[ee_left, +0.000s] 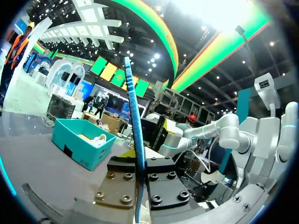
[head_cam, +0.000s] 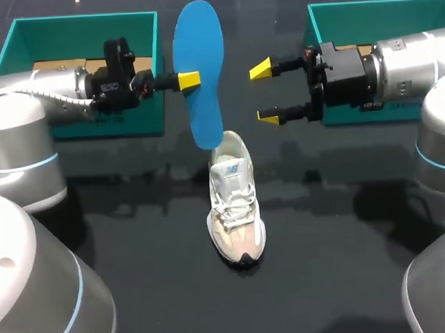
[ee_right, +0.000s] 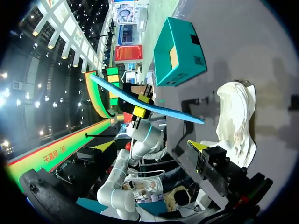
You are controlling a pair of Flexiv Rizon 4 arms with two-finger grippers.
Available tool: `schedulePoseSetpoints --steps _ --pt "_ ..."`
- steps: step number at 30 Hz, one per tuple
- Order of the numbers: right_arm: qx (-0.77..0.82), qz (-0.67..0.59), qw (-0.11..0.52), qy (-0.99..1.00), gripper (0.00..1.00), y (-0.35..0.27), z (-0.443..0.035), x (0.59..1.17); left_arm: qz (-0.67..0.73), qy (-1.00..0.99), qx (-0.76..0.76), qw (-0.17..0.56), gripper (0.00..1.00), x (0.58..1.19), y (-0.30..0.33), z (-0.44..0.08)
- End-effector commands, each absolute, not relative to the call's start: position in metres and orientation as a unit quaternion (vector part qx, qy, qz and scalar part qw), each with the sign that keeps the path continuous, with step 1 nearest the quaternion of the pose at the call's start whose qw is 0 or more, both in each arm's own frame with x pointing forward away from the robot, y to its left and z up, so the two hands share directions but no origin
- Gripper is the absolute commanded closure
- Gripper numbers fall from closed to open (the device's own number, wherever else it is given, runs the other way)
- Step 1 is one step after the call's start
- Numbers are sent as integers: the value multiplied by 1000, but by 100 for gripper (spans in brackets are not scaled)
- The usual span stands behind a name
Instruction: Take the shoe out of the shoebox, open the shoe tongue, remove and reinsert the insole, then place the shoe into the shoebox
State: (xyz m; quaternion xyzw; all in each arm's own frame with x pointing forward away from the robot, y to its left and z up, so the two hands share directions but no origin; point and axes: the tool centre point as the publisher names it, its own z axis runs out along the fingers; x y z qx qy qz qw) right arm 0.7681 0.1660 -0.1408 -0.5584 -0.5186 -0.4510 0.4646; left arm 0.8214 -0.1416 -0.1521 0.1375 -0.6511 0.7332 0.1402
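**Item 1.** Blue foam insole (head_cam: pixel 198 72): upright, pinched approx. mid-length by left hand (head_cam: pixel 192 80), which is clamped on it from both sides. Lower end hangs in the air above item 2, not touching it.

**Item 2.** White-and-beige lace-up trainer (head_cam: pixel 235 202): stands on black glossy bench (head_cam: pixel 320 243), out of its box, toe pointing away from the boxes.

**Item 3.** Right hand (head_cam: pixel 264 93): fingers spread wide, holding nothing, beside insole and apart from it, above shoe level.

**Items 4-5.** Left teal cardboard shoebox (head_cam: pixel 151 121) and right teal cardboard shoebox (head_cam: pixel 313 32): far side of bench, well apart from shoe.

**Risks (est.):**
- Narrow single pinch, so insole may pivot or slip once pushed.
- Soft foam may buckle on collar or catch the tongue instead of sliding in.
- Trainer is unsupported and prob. tips or skids under downward push.

**Markings:**
- Tongue patch (head_cam: pixel 230 168) carries a logo, too small to make out.
- Dark label (head_cam: pixel 107 119) on left box front, illegible.
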Motion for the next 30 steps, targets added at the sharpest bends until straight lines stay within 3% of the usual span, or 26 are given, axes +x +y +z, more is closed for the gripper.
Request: schedulePoseSetpoints --steps 1,11,23,30 --pt "-558 -456 464 -514 0 169 -145 764 766 -642 7 13 100 822 -141 -158" --pt "-558 -456 464 -514 0 169 -145 764 763 -646 -13 12 100 822 -142 -158" --pt "-558 -456 464 -514 0 169 -145 764 756 -615 -195 -112 100 835 -141 -152" --pt "-558 -456 464 -514 0 169 -145 764 761 -609 -198 -108 100 839 -137 -146"
